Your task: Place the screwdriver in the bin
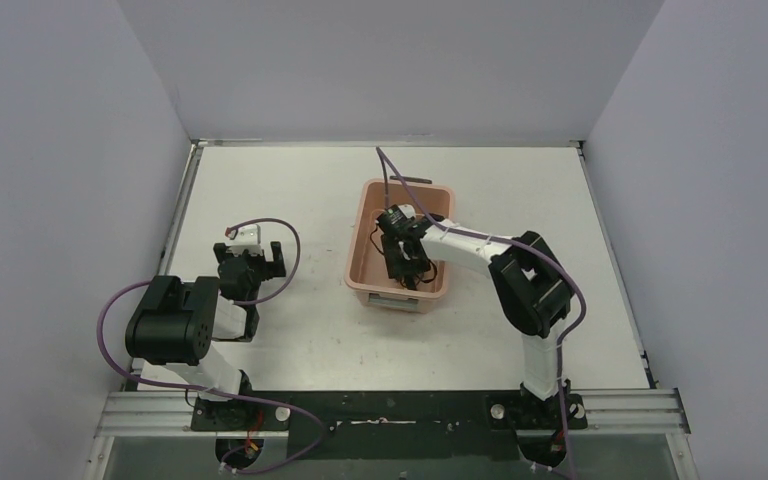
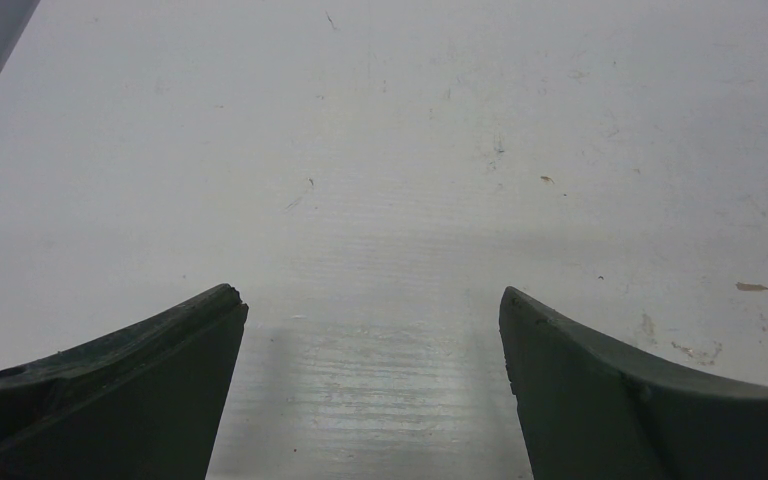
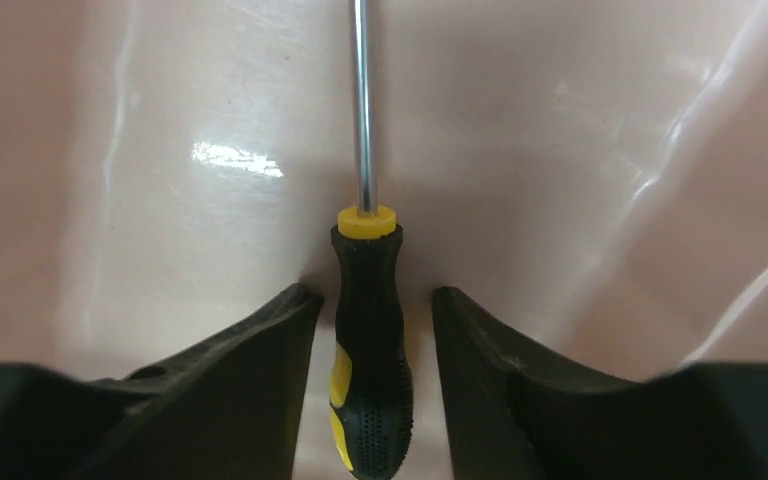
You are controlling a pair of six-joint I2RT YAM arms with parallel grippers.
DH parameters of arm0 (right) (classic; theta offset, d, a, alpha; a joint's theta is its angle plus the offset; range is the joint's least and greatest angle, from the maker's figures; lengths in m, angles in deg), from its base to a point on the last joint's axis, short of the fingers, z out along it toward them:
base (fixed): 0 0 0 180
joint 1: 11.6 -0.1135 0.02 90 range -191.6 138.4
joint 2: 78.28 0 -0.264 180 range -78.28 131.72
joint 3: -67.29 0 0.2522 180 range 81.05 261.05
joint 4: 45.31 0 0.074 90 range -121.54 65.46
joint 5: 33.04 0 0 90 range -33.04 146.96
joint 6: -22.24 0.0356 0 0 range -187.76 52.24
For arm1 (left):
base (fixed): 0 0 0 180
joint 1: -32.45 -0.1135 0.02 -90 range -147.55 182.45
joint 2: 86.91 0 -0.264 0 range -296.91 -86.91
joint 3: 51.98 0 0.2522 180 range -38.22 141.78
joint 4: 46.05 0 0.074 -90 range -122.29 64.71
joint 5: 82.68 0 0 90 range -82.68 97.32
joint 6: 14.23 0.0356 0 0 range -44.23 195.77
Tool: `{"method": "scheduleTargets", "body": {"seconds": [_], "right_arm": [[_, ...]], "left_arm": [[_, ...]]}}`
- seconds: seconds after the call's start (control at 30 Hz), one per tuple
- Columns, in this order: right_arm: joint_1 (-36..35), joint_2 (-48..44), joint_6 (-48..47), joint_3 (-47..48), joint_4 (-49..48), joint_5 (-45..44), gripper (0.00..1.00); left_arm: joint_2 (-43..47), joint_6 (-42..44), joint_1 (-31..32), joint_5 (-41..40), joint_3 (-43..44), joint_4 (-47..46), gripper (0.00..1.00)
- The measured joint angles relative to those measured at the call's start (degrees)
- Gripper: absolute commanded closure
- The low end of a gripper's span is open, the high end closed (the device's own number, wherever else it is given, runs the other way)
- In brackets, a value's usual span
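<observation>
Slim black-and-yellow-handled metal screwdriver point(image 3: 365, 240), probably light and stiff, ribbed handle point(image 3: 372, 400) best for grasping, in salmon-pink plastic bin point(image 3: 580, 150); right gripper point(image 3: 375, 292) slightly parted around it.

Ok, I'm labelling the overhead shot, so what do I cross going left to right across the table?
Left arm's elbow → left gripper → bin → right arm's elbow.
</observation>
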Motion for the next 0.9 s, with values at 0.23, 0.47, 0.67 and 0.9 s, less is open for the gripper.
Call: {"method": "scheduleTargets", "body": {"seconds": [0.23,0.47,0.67,0.9], "right_arm": [[0.24,-0.15,0.11,1.01,0.94,-0.96,0.01],[0.31,-11.28,-1.55,3.61,3.58,-3.87,0.00],[3.54,-26.10,-4.96,4.02,0.48,-4.63,0.00],[18.10,-41.03,-7.72,-6.01,-4.24,-5.20,0.00]], "left_arm": [[0.00,0.00,0.00,0.00,0.00,-0.02,0.03],[0.00,0.00,0.00,0.00,0.00,0.00,0.03],[0.00,0.02,0.00,0.00,0.00,0.00,0.03],[0.00,0.02,0.00,0.00,0.00,0.00,0.03]]}}
